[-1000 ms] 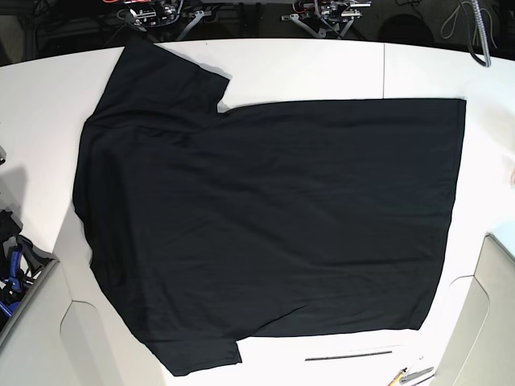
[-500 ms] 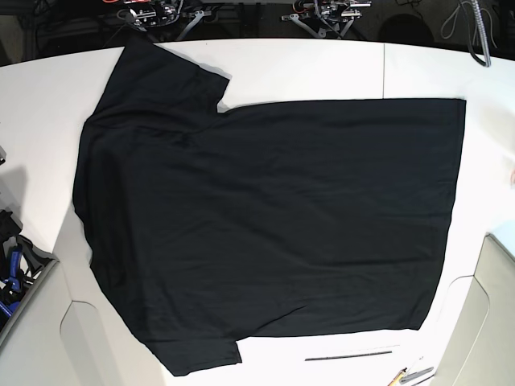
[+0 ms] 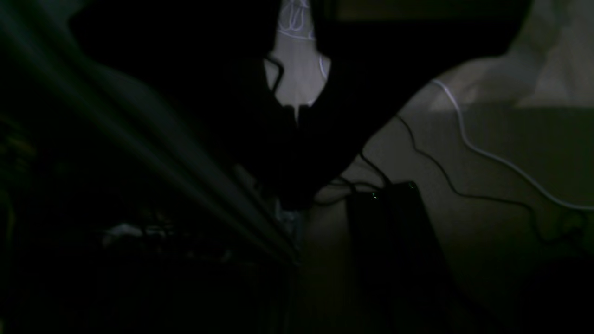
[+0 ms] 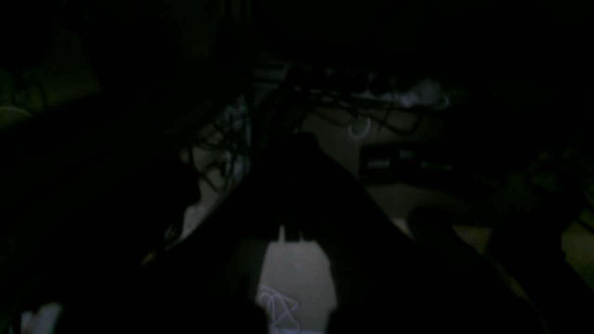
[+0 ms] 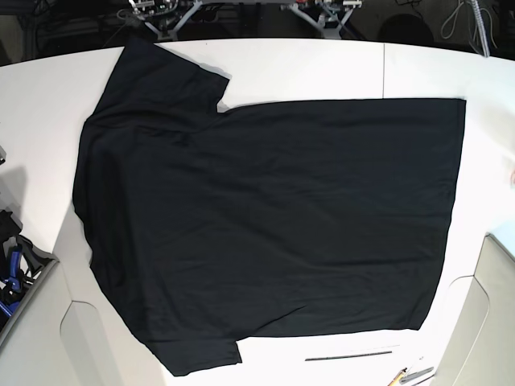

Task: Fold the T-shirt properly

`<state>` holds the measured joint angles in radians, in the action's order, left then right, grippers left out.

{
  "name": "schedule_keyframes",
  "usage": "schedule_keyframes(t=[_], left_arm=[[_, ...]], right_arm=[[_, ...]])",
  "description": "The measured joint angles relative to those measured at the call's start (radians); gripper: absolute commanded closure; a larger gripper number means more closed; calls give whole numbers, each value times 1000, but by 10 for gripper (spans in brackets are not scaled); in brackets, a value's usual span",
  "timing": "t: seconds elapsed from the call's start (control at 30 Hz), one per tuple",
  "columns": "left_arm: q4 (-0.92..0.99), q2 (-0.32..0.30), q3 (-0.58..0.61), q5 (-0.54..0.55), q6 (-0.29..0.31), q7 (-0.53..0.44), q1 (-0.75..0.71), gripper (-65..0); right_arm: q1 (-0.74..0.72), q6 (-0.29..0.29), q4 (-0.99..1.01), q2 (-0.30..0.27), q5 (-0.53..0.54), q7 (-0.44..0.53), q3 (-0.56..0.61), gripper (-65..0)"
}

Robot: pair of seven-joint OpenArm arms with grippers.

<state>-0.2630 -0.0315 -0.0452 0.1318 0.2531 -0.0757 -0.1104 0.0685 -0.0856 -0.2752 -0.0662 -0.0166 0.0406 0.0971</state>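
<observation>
The T-shirt (image 5: 265,225) is plain black and lies spread flat on the white table (image 5: 322,72). Its collar end and sleeves point left and its hem runs down the right side. No print shows on the upper face. Both arms sit beyond the table's far edge: the right arm (image 5: 161,11) at top left, close to the sleeve tip, the left arm (image 5: 326,10) at top centre, well away from the cloth. Both wrist views are very dark. The left gripper (image 3: 297,113) and the right gripper (image 4: 291,234) appear as black silhouettes with jaws together, holding nothing.
A blue and black device (image 5: 12,265) sits off the table's left edge. A thin dark rod (image 5: 348,355) and pens (image 5: 410,375) lie near the front edge. Beige panels (image 5: 491,322) flank the front corners. The left wrist view shows a black box (image 3: 390,218) with cables.
The shirt has not moved. Both arm ends at the far edge have shifted slightly upward in the base view.
</observation>
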Motion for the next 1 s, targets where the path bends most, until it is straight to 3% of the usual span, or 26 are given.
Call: schedule_keyframes(t=[0.27,0.4,0.6,0.7,0.87,1.0], left_arm=[[-261,-61,0,22,231,4,-259,0],[-441,-120,1,103,287,8,-416,0],[-744,-272,0,216,363,12,-632,0],[-918,-336,-40,294,434,95,-737,0],[-1182,-366,-215,505,430,292,-925,0],[-1357,-365,-342,694,435,416,-1001,0]], right_arm=[[160,3,-210,-74,-2,-7,2,0],[293,7,-403,-142,85,-8,2,0],[556,16,-745,-256,131,-21,3,0],[711,13,-951,-306,136,-28,3,0],[969,14,-1319,-384,196,-35,-6,0],[1089,5,-1592,-387,198,-51,-51,0]])
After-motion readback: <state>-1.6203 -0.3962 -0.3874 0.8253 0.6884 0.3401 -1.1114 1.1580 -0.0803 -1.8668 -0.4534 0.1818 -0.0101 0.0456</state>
